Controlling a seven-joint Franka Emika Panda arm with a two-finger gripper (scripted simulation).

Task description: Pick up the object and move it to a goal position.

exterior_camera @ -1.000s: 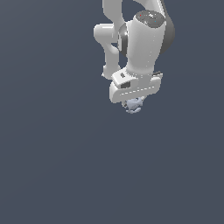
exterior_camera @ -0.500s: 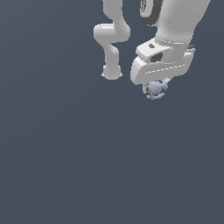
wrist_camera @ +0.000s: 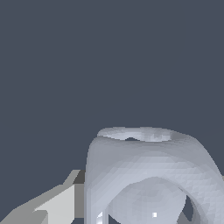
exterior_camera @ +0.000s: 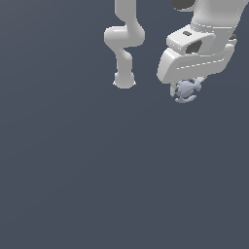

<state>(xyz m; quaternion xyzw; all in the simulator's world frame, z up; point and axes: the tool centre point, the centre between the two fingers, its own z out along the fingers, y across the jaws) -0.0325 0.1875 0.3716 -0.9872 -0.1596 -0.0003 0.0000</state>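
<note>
Gripping object point(exterior_camera: 186, 91), pincer point(exterior_camera: 187, 90) closed near exterior view's upper right edge.

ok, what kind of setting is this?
Looks like a bare simulated scene, not a real room: flat, featureless grey ground, a smoothly rendered white arm, and its pincer shut on a faceted pale object.

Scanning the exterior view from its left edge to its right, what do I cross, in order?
Bare dark floor → arm base and lower links → white gripper with the pale blue-grey object held beneath it.
</note>
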